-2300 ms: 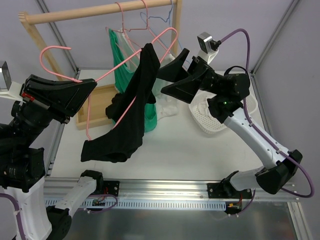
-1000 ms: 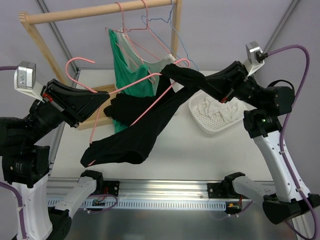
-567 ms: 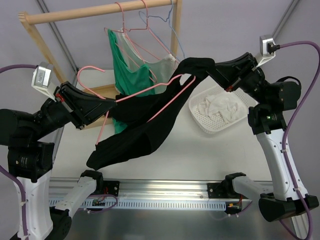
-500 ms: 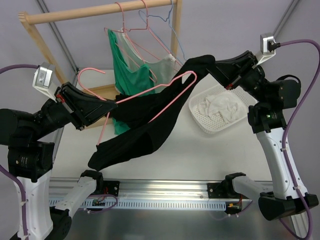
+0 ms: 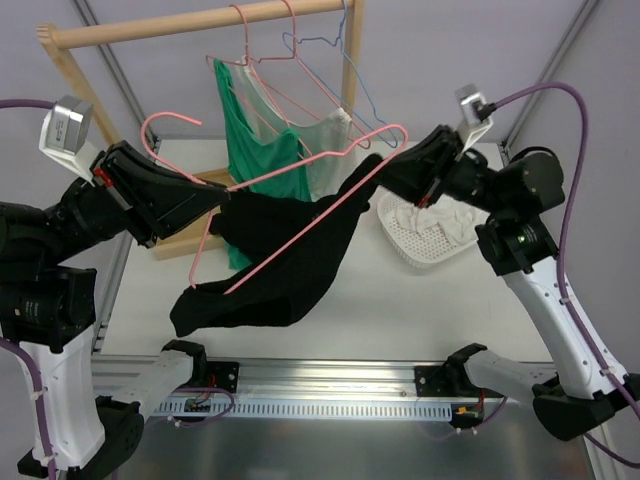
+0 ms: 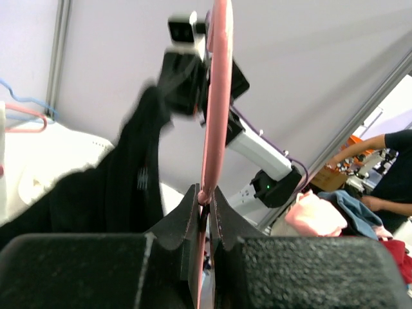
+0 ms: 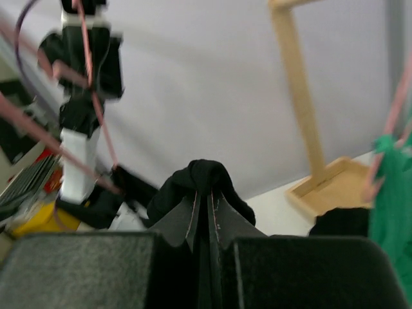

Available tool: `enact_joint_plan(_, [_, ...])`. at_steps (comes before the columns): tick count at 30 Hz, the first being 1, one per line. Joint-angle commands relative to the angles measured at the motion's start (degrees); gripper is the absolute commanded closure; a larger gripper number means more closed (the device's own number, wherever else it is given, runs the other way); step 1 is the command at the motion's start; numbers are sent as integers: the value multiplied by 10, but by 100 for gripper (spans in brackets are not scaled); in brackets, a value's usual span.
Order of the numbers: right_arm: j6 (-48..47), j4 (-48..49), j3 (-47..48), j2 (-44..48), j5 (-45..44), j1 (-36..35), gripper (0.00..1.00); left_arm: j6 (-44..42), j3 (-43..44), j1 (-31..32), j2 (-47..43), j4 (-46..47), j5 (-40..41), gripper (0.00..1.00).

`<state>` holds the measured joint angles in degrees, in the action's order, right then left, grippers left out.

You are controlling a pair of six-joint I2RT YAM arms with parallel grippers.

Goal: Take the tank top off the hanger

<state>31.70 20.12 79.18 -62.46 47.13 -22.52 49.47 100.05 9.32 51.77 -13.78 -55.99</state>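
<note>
Black tank top (image 5: 290, 265) in right claw (image 7: 207, 193), pink hanger (image 6: 215, 96) in left claw (image 6: 205, 193)

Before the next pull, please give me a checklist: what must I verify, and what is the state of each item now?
1. Grip of left gripper on hanger: ok, shut.
2. Grip of right gripper on tank top: ok, shut.
3. Far tip of hanger bare of cloth: ok.
4. Tank top fully off hanger: not ok, its lower part drapes over the wire.
5. Tank top clear of green top: cannot tell, they overlap from above.
</note>
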Motion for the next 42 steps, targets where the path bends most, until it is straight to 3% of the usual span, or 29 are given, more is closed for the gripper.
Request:
enact_joint_plan(1, [-150, -124, 15, 34, 0, -100, 100, 27, 55, -1, 39, 17, 26, 100])
enact_joint_plan(7, [-240, -190, -30, 52, -60, -212, 99, 27, 102, 0, 74, 17, 31, 100])
enact_joint_plan(16, [-380, -350, -60, 11, -174, -396, 100, 0, 80, 0, 52, 17, 100, 100])
enact_joint_plan(21, [-415, -416, -80, -33, -228, -415, 100, -39, 45, 0, 18, 10, 184, 100])
enact_joint_plan(25, [-422, -493, -89, -73, -281, -414, 92, -89, -5, 0, -23, -21, 275, 100])
enact_joint_plan(27, [-422, -504, -107, -94, -312, -414, 91, -117, -56, 0, -49, -38, 353, 100])
enact_joint_plan(34, [-406, -524, -118, -163, -351, -401, 89, -190, -112, 0, -73, -106, 456, 100])
enact_joint_plan(39, [-388, -532, -123, -224, -336, -390, 64, -227, -125, 0, -51, -134, 543, 100])
enact_joint_plan(42, [-382, -530, -119, -250, -325, -392, 32, -249, -124, 0, -42, -143, 600, 100])
